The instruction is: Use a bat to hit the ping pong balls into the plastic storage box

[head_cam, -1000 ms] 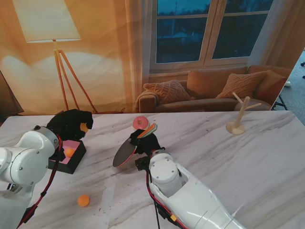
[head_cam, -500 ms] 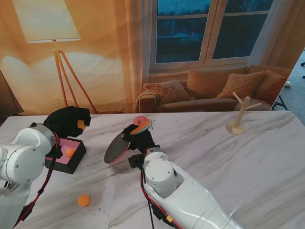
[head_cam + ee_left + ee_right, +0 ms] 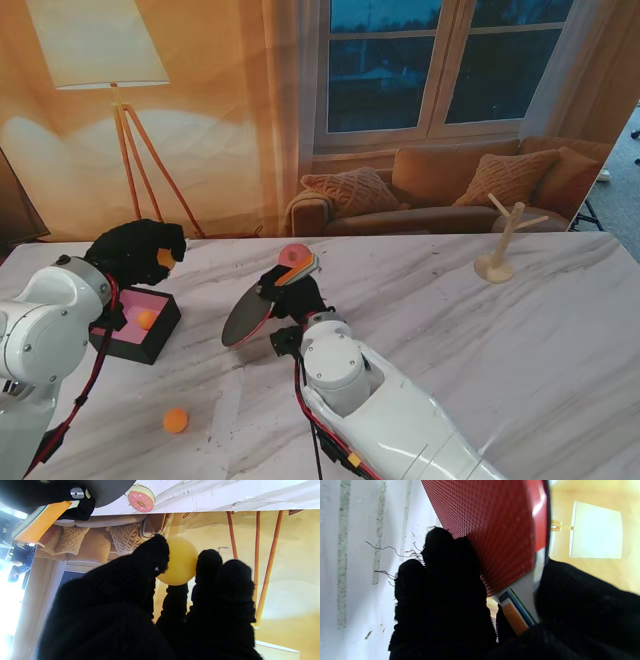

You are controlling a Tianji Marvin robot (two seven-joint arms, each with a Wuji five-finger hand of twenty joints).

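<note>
My left hand (image 3: pixel 135 252), in a black glove, is shut on an orange ping pong ball (image 3: pixel 165 258) and hovers over the far side of the black storage box (image 3: pixel 160 328) with its pink floor. The left wrist view shows that ball (image 3: pixel 180 561) pinched between the fingertips (image 3: pixel 152 555). One ball (image 3: pixel 146 319) lies inside the box. Another ball (image 3: pixel 176 420) rests on the table nearer to me. My right hand (image 3: pixel 297 297) is shut on the bat's handle; the dark blade (image 3: pixel 246 314) tilts toward the box. The red rubber face (image 3: pixel 492 527) fills the upper middle of the right wrist view.
A pink donut (image 3: pixel 294 255) sits just beyond the bat. A wooden peg stand (image 3: pixel 498 248) stands at the far right of the marble table (image 3: pixel 500 340). The backdrop wall rises right behind the table's far edge.
My left hand stayed nearly still with the ball. My right hand swung the bat left toward the box, then eased up a little.
</note>
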